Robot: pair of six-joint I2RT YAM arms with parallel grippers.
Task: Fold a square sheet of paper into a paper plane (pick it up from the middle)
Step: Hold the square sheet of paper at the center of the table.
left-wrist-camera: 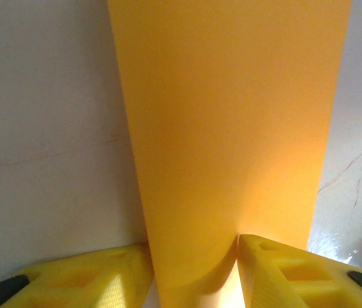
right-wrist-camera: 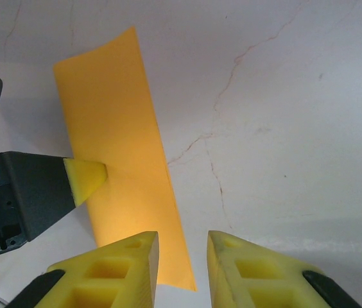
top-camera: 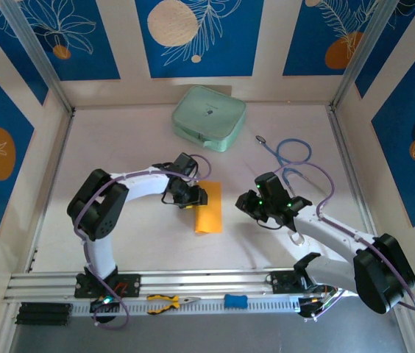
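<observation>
Top view, left to right: the left end effector [top-camera: 196,196] sits at the 9 o'clock edge of the square sheet of paper [top-camera: 210,211]. The sheet lies as a narrow orange-yellow oblong at the centre of the tabletop [top-camera: 134,147], its long axis running 12 to 6 o'clock and its 6 o'clock end slightly curled. The right end effector [top-camera: 246,204] stands at 3 o'clock of the sheet, near but apart from it. A pale green case [top-camera: 209,118] lies at 12 o'clock, well apart; a small dark mark on its lid is too small to read. Yellow-handled pliers [top-camera: 165,302] rest on the rail at 7 o'clock. The left wrist view adds detail: the yellow fingers [left-wrist-camera: 97,279] stand part-spread with the plain sheet running between them and touching both inner faces. Whether it is clamped cannot be told. The right wrist view shows the right fingers [right-wrist-camera: 120,273] narrowly parted with nothing gripped, by the sheet's near corner. It also shows one left fingertip [right-wrist-camera: 86,178] touching the sheet's edge.
</observation>
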